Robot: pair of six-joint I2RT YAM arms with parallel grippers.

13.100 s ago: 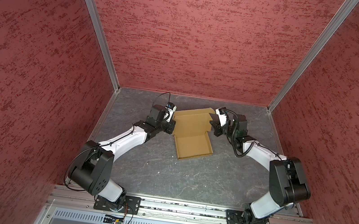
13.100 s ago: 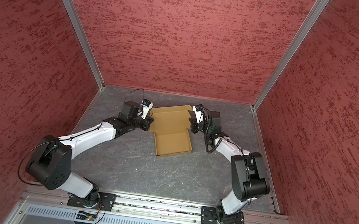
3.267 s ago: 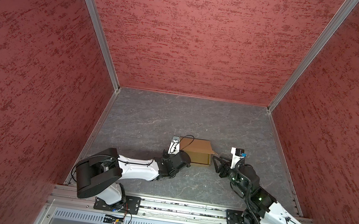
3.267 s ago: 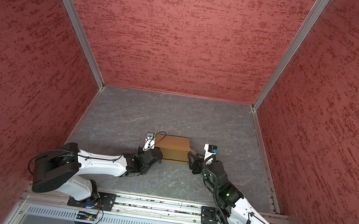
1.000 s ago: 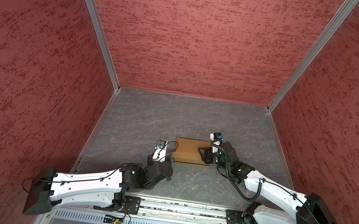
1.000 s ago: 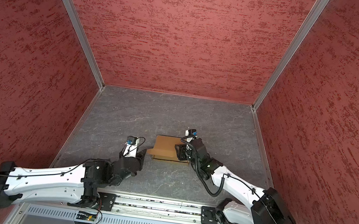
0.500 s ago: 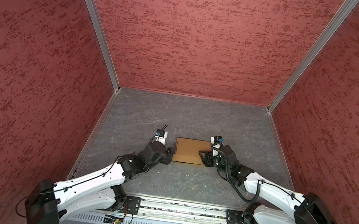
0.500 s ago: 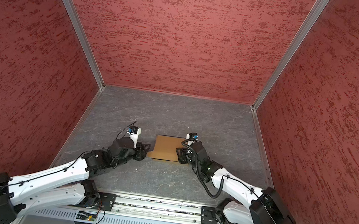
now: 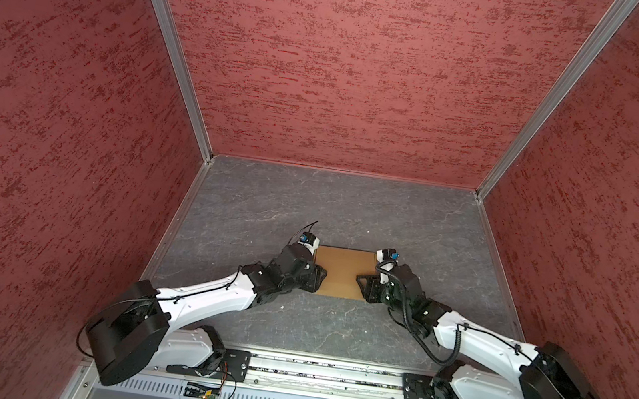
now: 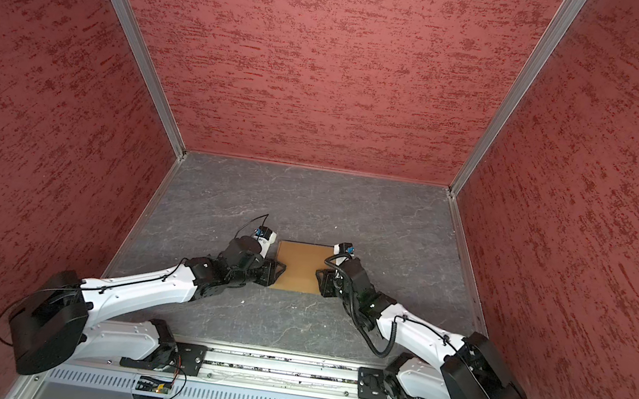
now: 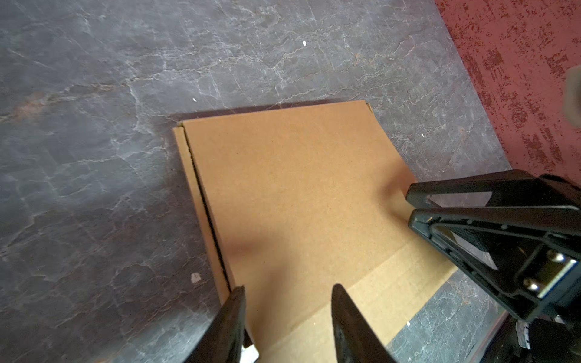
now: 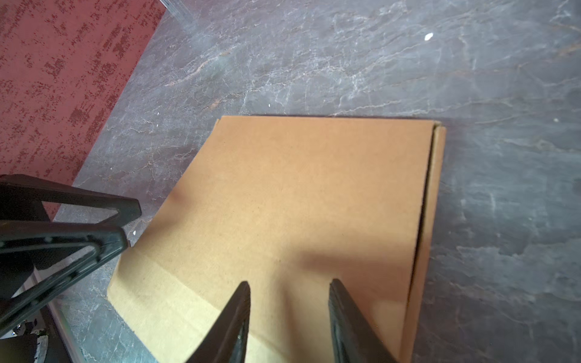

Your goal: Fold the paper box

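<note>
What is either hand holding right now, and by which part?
Nothing is held: left hand and right hand are both open over the box.

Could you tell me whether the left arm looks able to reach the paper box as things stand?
Probably yes: the left gripper hangs over the paper box, jaws apart, nothing in between; the right gripper is at the opposite side.

Paper box (image 9: 343, 271) with front flap still untucked on grey table (image 9: 350, 209)

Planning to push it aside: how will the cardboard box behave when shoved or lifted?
The cardboard box lies flat and shallow, so it probably won't tip. Corrugated board suggests it is light and may skid on the table. A dark gap runs along the lid edge; lifting there might reopen it.
</note>
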